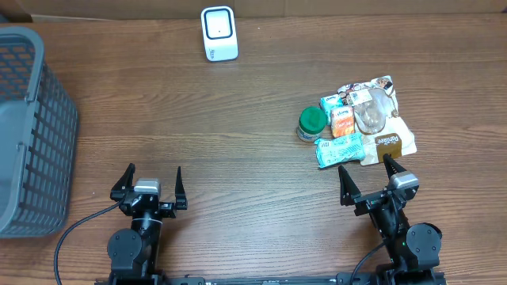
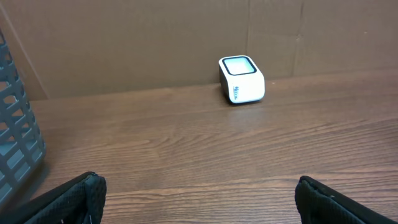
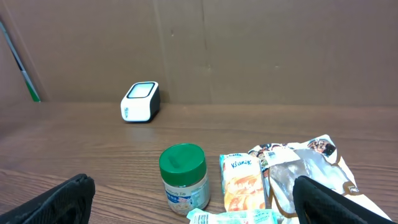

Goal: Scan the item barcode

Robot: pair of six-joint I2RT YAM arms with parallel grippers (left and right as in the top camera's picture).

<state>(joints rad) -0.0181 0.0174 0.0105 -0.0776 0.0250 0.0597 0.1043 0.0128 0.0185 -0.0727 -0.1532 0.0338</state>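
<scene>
A white barcode scanner [image 1: 219, 33] with a pale, dark-rimmed window stands at the far middle of the table, also seen as a small scanner [image 2: 241, 79] ahead of the left wrist and a scanner [image 3: 140, 102] far left of the right wrist. A pile of items lies at the right: a green-lidded jar [image 1: 310, 123] [image 3: 183, 178], an orange Kleenex pack [image 1: 342, 121] [image 3: 242, 182], a teal packet [image 1: 339, 148], a clear bag [image 1: 371, 111] and a brown-labelled pouch [image 1: 388, 142]. My left gripper [image 1: 152, 184] [image 2: 200, 199] is open over bare wood. My right gripper [image 1: 369, 176] [image 3: 194, 196] is open, just short of the pile.
A grey plastic basket [image 1: 32, 127] stands at the left edge, its wall [image 2: 15, 137] showing in the left wrist view. A cardboard wall [image 3: 249, 43] runs along the back. Bare wood lies between the two arms.
</scene>
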